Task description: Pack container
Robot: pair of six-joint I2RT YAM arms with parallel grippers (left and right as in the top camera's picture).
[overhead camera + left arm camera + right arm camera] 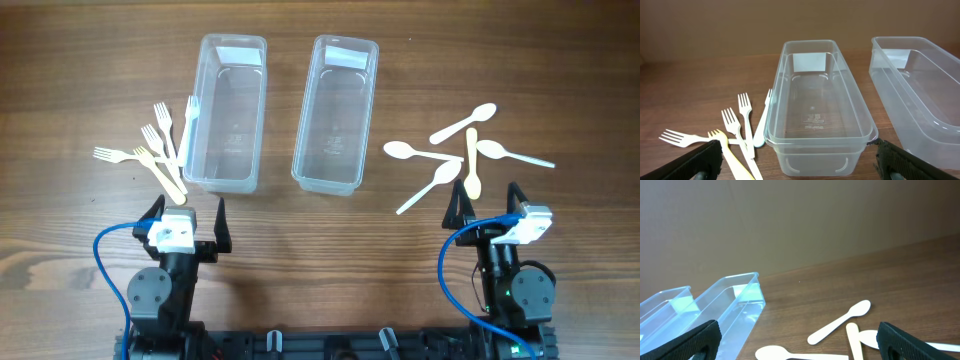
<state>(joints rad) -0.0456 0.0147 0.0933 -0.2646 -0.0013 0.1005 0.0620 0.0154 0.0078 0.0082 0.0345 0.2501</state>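
Two clear plastic containers stand side by side at the table's middle: the left container [227,110] [817,107] and the right container [336,112] [722,307], both empty. Several pale plastic forks [155,150] [737,125] lie left of the left container. Several pale plastic spoons [462,150] [840,322] lie right of the right container. My left gripper [188,215] [800,162] is open and empty, just in front of the left container and forks. My right gripper [487,203] [800,345] is open and empty, just in front of the spoons.
The wooden table [80,80] spreads around all items. Blue cables [105,255] loop beside each arm base at the front edge.
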